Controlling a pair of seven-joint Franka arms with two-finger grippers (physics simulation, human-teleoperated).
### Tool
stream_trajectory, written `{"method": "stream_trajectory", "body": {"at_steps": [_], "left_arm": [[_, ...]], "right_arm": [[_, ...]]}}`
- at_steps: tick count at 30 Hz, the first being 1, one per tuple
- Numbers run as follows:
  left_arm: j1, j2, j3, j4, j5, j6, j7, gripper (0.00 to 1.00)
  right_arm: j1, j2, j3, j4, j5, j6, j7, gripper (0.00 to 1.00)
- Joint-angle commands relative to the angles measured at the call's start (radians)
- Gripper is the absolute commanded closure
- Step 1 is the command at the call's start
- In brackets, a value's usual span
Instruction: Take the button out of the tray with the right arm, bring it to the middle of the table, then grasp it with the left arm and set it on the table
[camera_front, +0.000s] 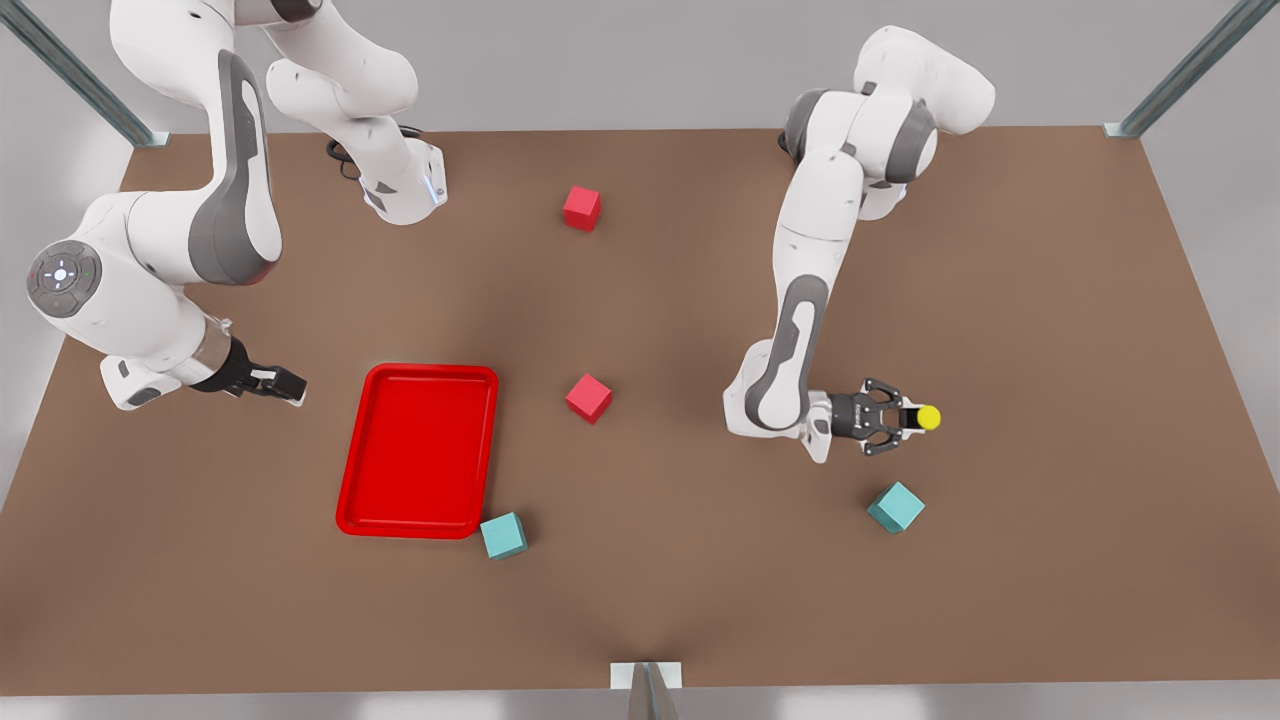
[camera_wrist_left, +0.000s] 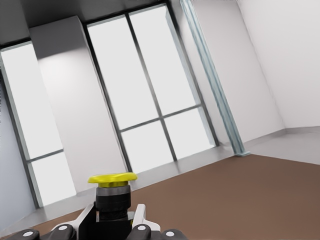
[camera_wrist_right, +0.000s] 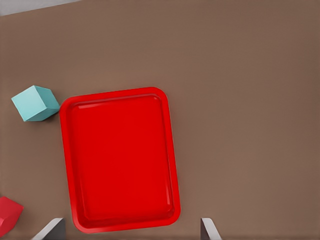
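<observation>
The left claw (camera_front: 905, 417), on the front view's right, grips the small yellow-capped, black-based button (camera_front: 924, 417) above the matte brown counter (camera_front: 1050, 560). The right claw (camera_front: 283, 383) waits released beside the bare shallow red tray (camera_front: 418, 372). Only setting-down appears left.

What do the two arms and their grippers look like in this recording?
Both arms are glossy white, rounded links with grey joint sections. The right arm has a round grey end cap with small markings and a black cable near its base. The left arm matches it. The right gripper and left gripper are small, black and two-fingered.
</observation>
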Motion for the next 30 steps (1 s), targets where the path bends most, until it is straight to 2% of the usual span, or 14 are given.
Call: {"method": "stream_trajectory", "body": {"at_steps": [1,4,8,10,30], "left_arm": [[0.003,0.013,-0.001,0.002,-0.015,-0.017,-0.420,0.55],[0.003,0.016,-0.007,0.044,-0.067,-0.012,-0.429,0.55],[0.003,0.019,-0.009,0.049,-0.142,0.100,-0.466,0.55],[0.003,0.062,-0.007,0.069,-0.142,0.102,-0.492,0.55],[-0.029,0.112,-0.019,0.069,-0.142,0.089,-0.538,0.55]], "right_arm": [[0.000,-0.001,-0.001,0.001,0.001,-0.001,-0.001,0.00],[0.000,-0.001,-0.001,0.001,0.001,-0.001,-0.001,0.00],[0.001,-0.001,-0.001,0.001,0.001,-0.001,-0.001,0.00],[0.001,-0.001,-0.001,0.001,0.001,-0.001,-0.001,0.00],[0.001,0.001,0.001,0.013,0.001,-0.004,-0.001,0.00]]}}
